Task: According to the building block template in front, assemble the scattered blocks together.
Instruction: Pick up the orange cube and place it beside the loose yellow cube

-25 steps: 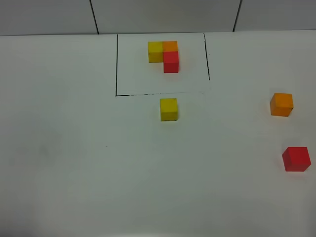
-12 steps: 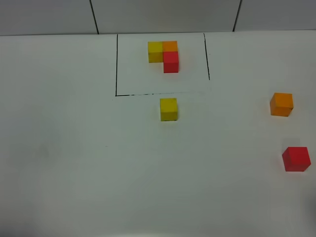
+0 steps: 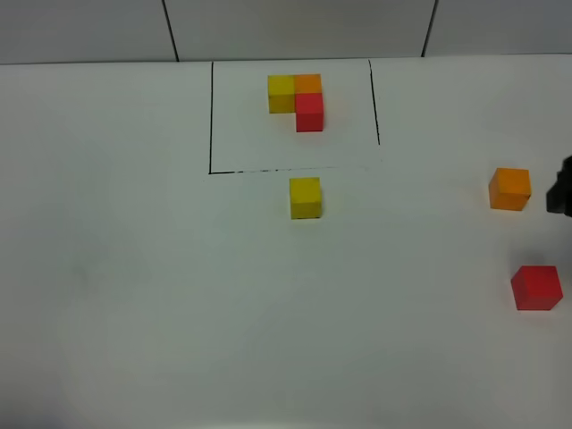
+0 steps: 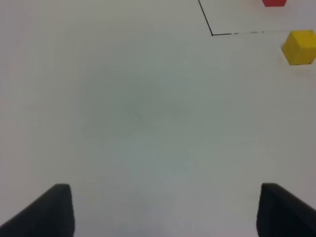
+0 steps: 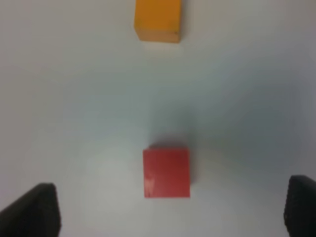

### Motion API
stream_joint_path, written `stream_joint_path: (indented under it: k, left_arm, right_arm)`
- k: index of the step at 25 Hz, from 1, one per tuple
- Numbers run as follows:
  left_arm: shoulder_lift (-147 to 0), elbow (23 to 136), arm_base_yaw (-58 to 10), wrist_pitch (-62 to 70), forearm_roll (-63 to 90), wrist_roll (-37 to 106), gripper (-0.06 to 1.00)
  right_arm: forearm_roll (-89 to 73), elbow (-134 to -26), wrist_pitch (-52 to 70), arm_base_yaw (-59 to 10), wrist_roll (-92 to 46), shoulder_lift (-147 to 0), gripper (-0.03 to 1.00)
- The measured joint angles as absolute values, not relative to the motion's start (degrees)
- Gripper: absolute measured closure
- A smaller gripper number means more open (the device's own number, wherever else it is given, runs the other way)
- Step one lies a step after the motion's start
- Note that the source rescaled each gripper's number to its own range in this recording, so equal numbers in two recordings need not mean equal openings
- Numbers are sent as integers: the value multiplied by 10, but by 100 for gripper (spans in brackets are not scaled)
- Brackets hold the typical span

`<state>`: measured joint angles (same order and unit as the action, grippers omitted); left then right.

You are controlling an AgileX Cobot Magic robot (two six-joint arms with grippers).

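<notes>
The worktop (image 3: 134, 295) looks as it did a second ago. The template (image 3: 297, 96) sits inside its black outline (image 3: 211, 116) at the far middle, and none of the three loose blocks has shifted. The one change is at the right edge: a dark part of the right arm (image 3: 561, 186) has come into the high view, just right of the orange block (image 3: 509, 189) (half a second ago it was absent).

The right tool (image 5: 168, 217) is released, jaws spread wide with nothing between them. Its wrist view shows the red block (image 5: 166, 173) just ahead of the gap and the orange one beyond it. The left tool (image 4: 165, 212) is likewise released and empty over bare worktop at the left. The yellow block (image 4: 299, 47) lies well away from it, at the middle, just on the near side of the outline.

I judge that assembly has begun and that the right arm is coming in for a pick. Whether that pick is red or orange I cannot tell.
</notes>
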<state>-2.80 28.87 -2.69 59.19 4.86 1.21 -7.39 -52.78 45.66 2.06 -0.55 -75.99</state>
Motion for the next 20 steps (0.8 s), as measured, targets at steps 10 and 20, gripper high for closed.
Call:
stream_joint_path:
  k: [10,20]
  left_arm:
    - [-28,289,-27,592,49,12,25]
    - [-28,289,-27,592,49,12,25]
  right_arm:
    - [-73,-648,414,-14,7,-977,3]
    - [-43,-731,411,-14,32,-1109,3]
